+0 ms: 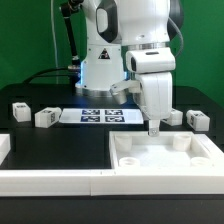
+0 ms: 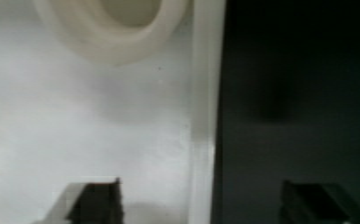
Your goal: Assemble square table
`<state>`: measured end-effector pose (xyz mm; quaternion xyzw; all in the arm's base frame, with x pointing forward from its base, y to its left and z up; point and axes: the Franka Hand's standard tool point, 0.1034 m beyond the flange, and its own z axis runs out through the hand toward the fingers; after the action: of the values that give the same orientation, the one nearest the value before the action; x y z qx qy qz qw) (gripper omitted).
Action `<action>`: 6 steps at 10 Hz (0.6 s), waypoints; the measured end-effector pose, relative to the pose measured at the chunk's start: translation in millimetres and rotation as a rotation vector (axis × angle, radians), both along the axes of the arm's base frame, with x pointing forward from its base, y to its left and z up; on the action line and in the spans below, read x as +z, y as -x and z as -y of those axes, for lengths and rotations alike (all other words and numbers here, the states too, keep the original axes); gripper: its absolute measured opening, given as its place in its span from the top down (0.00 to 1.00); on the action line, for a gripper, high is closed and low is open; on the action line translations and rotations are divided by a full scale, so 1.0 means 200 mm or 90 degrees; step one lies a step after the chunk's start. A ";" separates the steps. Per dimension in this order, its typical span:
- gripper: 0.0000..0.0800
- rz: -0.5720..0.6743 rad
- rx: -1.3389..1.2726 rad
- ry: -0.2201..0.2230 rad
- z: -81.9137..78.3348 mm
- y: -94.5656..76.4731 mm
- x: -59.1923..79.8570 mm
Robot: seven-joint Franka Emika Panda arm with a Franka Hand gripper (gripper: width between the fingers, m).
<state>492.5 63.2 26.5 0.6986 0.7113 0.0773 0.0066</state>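
Over matte white tabletop (image 1: 165,160) rim | gripper (image 1: 153,127) part open | round moulded socket (image 2: 115,25)

White rimmed square top (image 1: 150,158) flat at the exterior view's right; loose tagged legs (image 1: 45,117) behind it, on both sides

The square table top (image 1: 160,165) lies at the exterior view's right at the bench's (image 1: 60,140) near corner. The pincer (image 1: 153,128) and its arm (image 1: 130,40) are beside one end of the marker board (image 1: 98,115). The wrist view is blurred: a round socket (image 2: 115,25) is cut off, the fingers (image 2: 97,200) mere dark stubs. The tag on a leg (image 1: 45,117) is too small to read.
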 end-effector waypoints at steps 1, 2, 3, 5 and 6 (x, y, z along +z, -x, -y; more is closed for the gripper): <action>0.27 0.000 0.000 0.000 0.00 0.00 0.00; 0.21 0.000 0.000 0.000 0.00 0.00 0.00; 0.21 0.000 0.000 0.000 0.00 0.00 0.00; 0.19 0.000 0.000 0.000 0.00 0.00 0.00; 0.19 0.000 0.000 0.000 0.00 0.00 0.00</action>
<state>492.5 63.1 26.4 0.6987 0.7112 0.0773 0.0065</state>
